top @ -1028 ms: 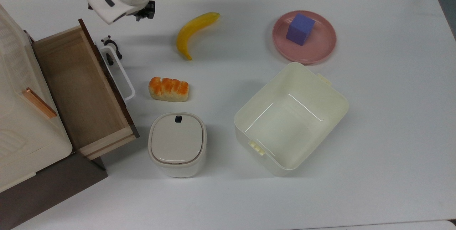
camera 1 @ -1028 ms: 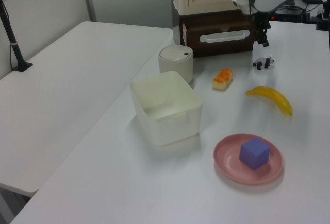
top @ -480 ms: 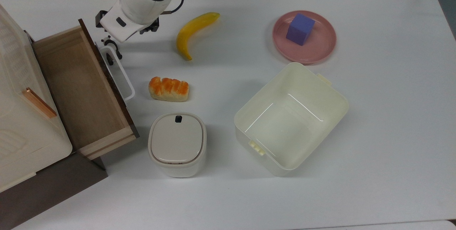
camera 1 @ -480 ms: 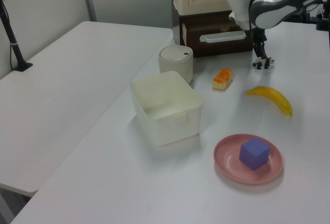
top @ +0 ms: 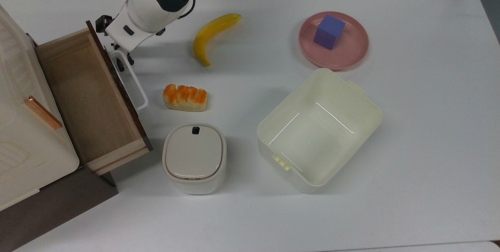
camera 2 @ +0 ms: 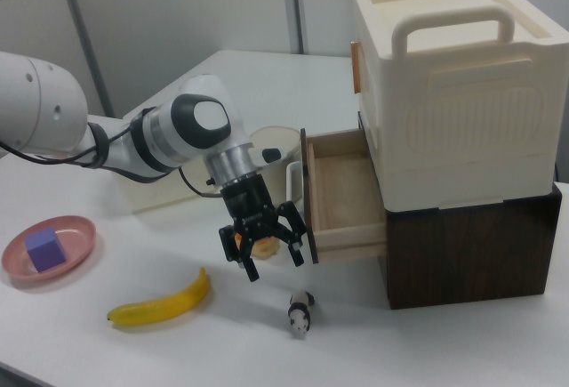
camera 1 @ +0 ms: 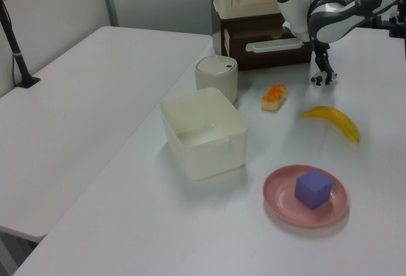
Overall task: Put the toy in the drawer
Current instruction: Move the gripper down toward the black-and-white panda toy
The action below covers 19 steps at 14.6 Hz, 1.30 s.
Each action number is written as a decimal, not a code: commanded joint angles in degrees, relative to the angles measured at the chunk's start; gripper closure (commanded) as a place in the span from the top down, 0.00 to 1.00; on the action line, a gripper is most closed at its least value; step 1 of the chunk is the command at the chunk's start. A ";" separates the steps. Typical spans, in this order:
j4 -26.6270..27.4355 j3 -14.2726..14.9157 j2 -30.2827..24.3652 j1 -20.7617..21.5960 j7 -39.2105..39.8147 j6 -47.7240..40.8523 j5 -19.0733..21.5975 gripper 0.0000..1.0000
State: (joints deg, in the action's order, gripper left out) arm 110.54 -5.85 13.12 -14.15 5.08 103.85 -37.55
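Hovering with fingers spread wide and holding nothing, the gripper (camera 2: 263, 246) sits above the toy (camera 2: 300, 315). The toy is a tiny black-and-white panda standing on the table just beside the open drawer (camera 2: 342, 193). It is likely light, rigid and smooth; grasp across its body.

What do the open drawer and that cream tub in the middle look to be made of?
The drawer looks like pale unfinished wood, with visible grain, behind a dark brown front. The cream tub seems to be glossy moulded plastic: smooth thin walls, rounded corners, bright reflections inside.
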 commanded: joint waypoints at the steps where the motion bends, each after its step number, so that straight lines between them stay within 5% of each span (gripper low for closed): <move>1: 1.87 0.05 1.02 -0.18 1.16 2.85 -2.52 1.00; 19: 1.08 -1.36 6.74 0.44 1.25 3.64 -4.11 1.00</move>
State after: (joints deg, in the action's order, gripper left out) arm 111.45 -6.91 19.36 -13.98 5.51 106.32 -40.37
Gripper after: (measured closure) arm 0.000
